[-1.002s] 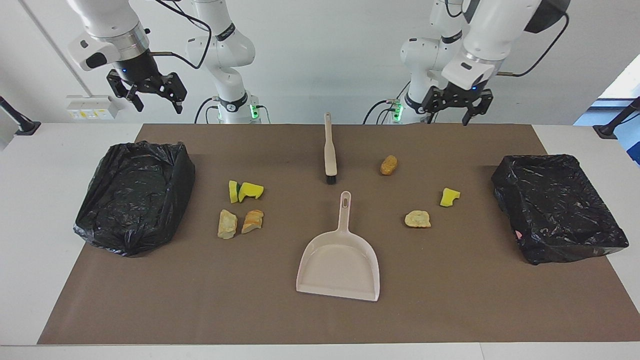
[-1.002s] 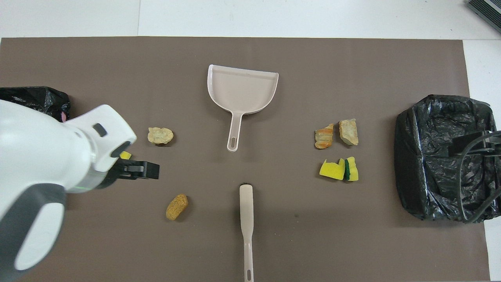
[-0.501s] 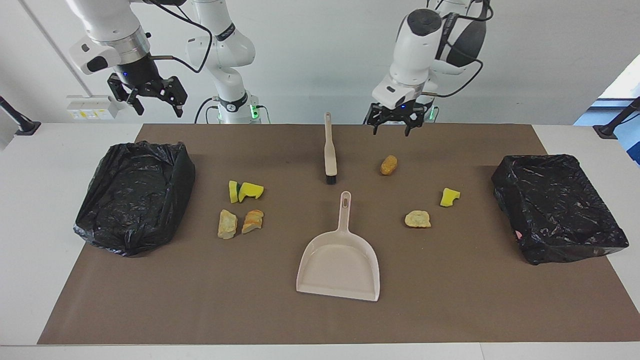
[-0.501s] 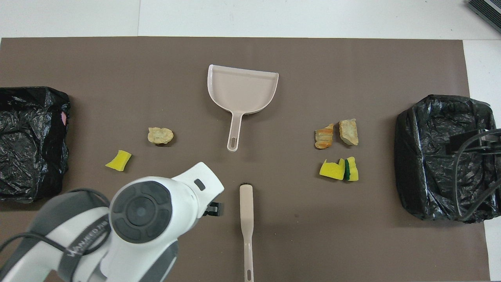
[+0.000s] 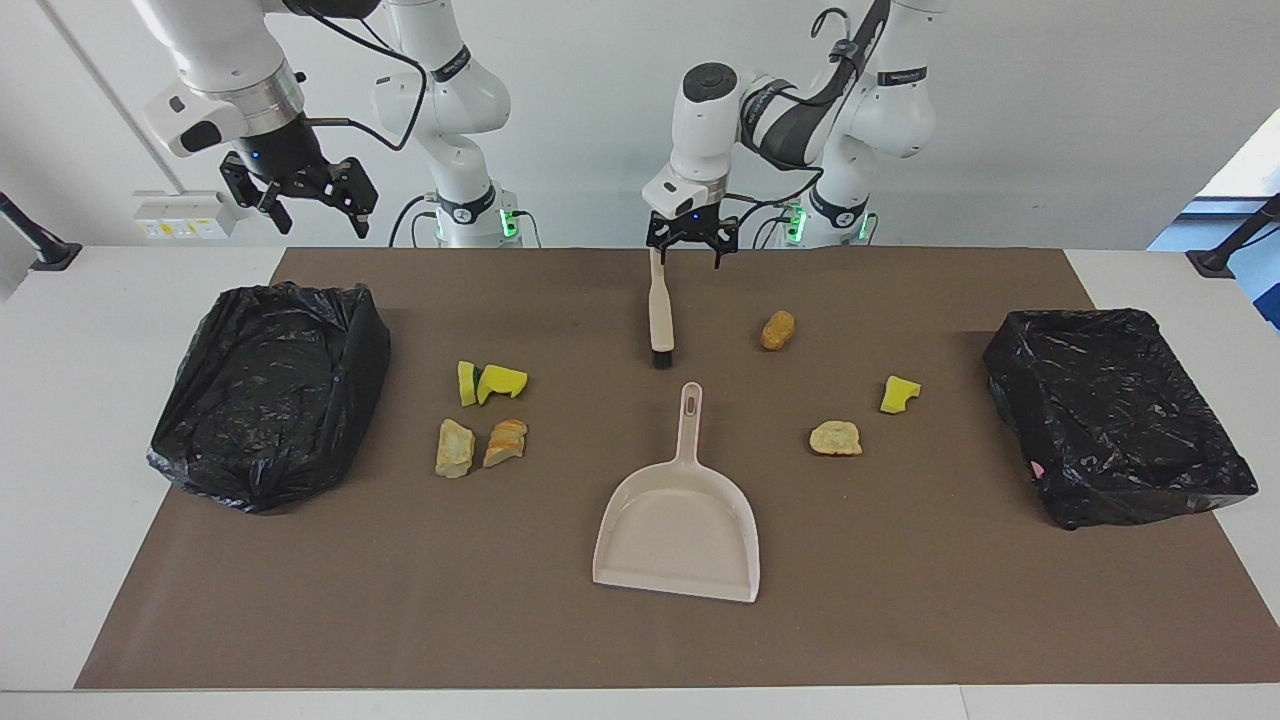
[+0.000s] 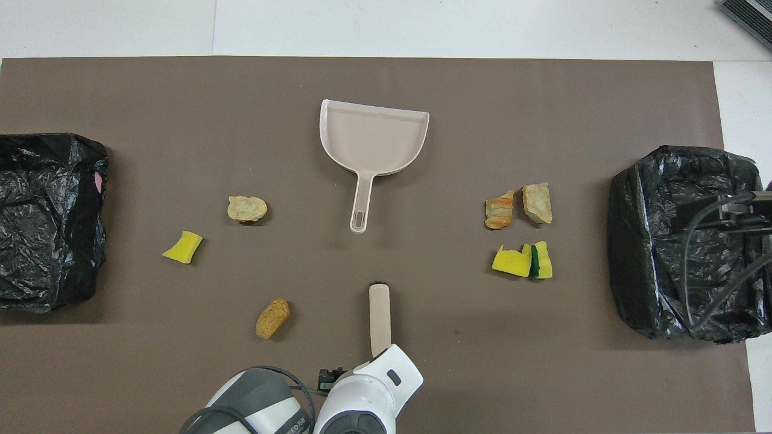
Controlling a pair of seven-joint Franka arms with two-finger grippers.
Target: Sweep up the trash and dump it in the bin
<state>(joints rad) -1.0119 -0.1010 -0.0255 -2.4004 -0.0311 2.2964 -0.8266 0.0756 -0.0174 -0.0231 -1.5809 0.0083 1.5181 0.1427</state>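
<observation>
A beige dustpan (image 5: 678, 520) lies mid-table on a brown mat (image 5: 900, 600), handle pointing toward the robots. A beige brush (image 5: 659, 305) lies nearer the robots, bristles toward the dustpan's handle.

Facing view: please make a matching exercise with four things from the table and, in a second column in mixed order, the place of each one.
Things:
1. beige plastic dustpan
2. beige brush with black bristles
3. brown nugget
4. black-lined bin

Places:
A. at the right arm's end of the table
B. under the open left gripper, nearest the robots
C. mid-table, farther from the robots than the brush
D. beside the brush, toward the left arm's end

Pairs: 1-C, 2-B, 3-D, 4-A
</observation>
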